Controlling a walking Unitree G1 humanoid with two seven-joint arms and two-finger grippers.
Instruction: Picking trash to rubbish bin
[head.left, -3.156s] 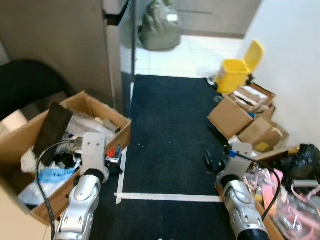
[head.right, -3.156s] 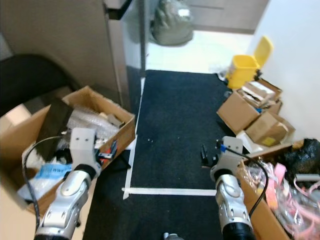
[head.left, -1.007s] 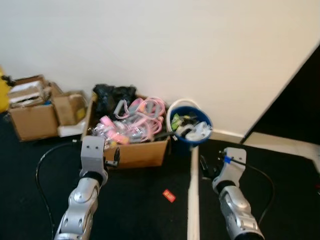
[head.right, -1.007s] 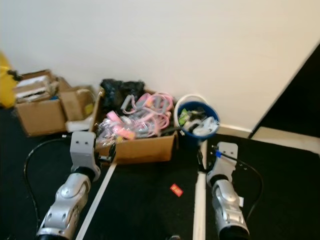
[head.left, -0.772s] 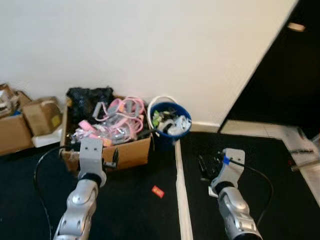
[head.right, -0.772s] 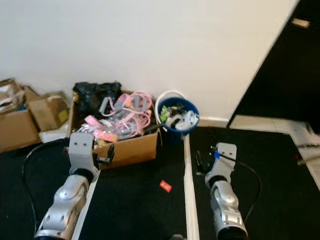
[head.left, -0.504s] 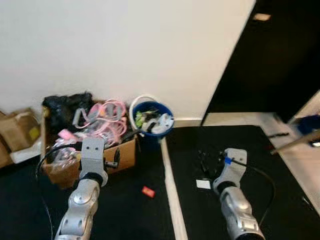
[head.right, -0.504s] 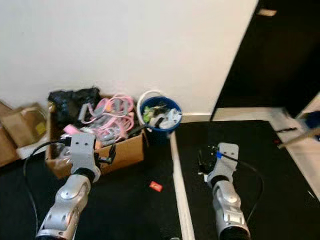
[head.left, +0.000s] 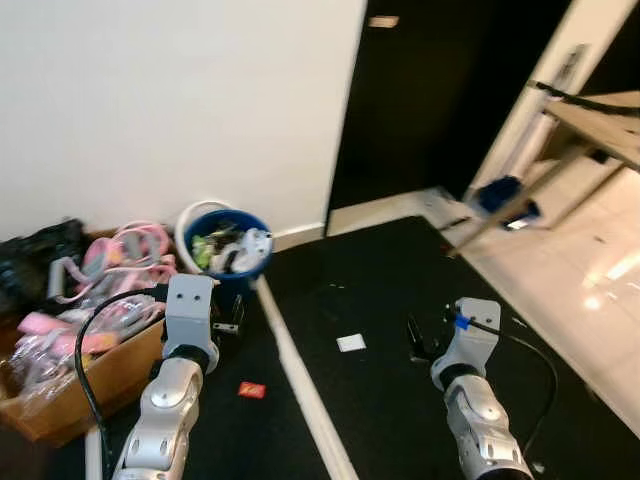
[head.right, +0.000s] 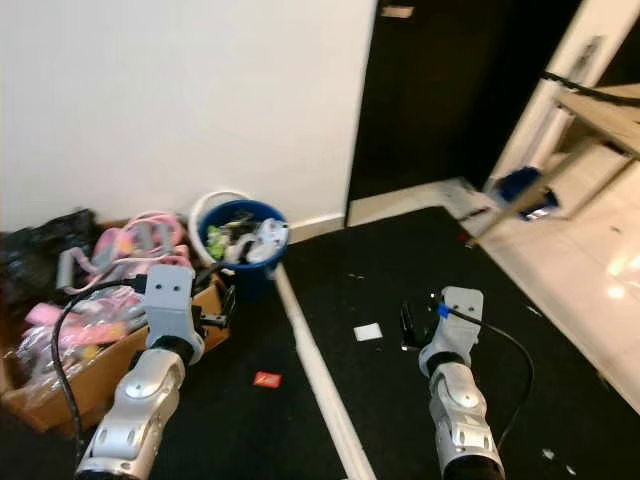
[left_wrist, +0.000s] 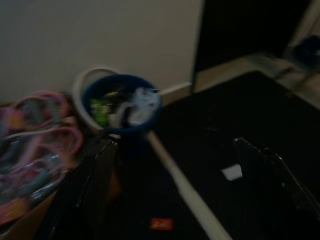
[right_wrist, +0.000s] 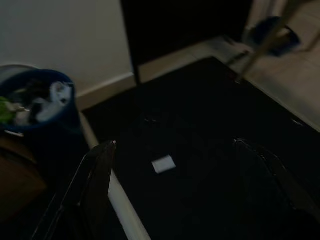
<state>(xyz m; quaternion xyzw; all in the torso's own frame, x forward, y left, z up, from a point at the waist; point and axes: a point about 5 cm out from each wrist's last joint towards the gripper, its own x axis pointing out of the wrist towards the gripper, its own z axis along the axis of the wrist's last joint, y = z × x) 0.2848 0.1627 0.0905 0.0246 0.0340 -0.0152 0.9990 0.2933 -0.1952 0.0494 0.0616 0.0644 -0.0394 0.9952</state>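
While both jaws gape, white scrap (head.right: 367, 332) lies near blue bin (head.right: 243, 250).

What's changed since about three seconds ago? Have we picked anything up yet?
Only the view has swung: the robot turned right, from a corridor with a yellow bin to the blue bin, a white scrap and a red scrap on the black floor. Nothing was picked up. Left tool and right tool stay open, empty, held out in front.

Left gripper (left_wrist: 180, 185) fingers spread, empty; right gripper (right_wrist: 185, 185) likewise.
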